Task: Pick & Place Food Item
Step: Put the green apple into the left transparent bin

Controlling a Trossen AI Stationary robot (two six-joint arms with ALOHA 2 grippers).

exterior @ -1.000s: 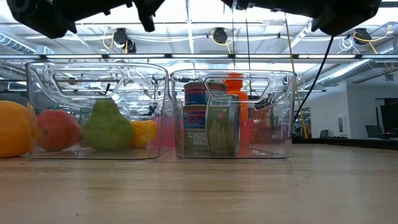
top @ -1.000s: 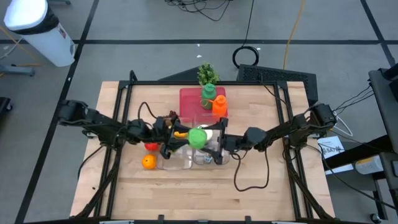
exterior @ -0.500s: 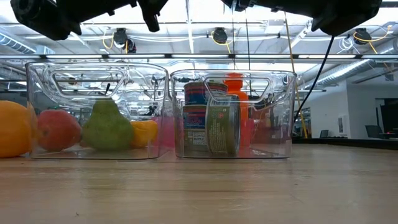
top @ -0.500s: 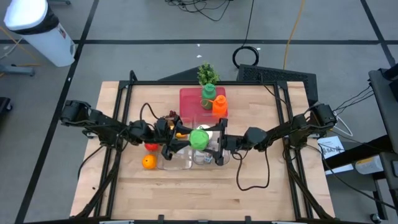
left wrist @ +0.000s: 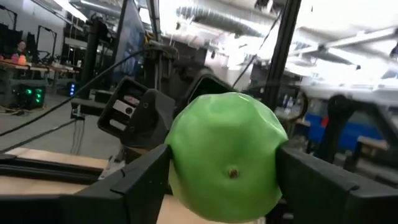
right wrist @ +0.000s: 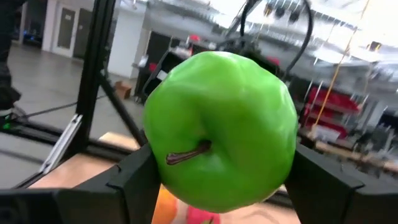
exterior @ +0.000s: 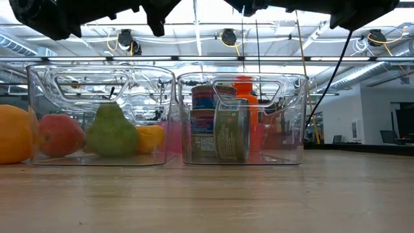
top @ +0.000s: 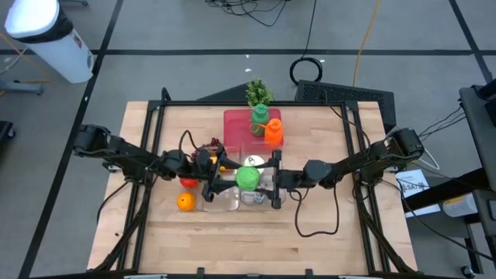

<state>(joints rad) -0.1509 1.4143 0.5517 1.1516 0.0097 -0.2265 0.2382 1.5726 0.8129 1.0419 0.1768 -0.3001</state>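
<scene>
High view: the left gripper (top: 227,175) and the right gripper (top: 266,177) meet from opposite sides over the two clear bins (top: 237,194) at mid-table, with the green apple (top: 247,177) between them, above the bins. An orange (top: 184,202) and a red fruit (top: 188,183) lie on the table (top: 325,240) just beside the bins; a red mat (top: 236,122) behind carries a green bottle (top: 260,118) and an orange bottle (top: 273,130). Low view: both arms show along the frame's top edge; the near bin (exterior: 100,116) contains a pear (exterior: 111,132), the other bin (exterior: 242,120) contains cans (exterior: 223,133). Left wrist view: the apple fills the gap between both dark fingers (left wrist: 146,180), which touch its sides, jaws spread wide. Right wrist view: the apple (right wrist: 221,140), stem forward, sits between both fingers (right wrist: 134,183), touching each; jaws wide. Which gripper carries the load cannot be told.
</scene>
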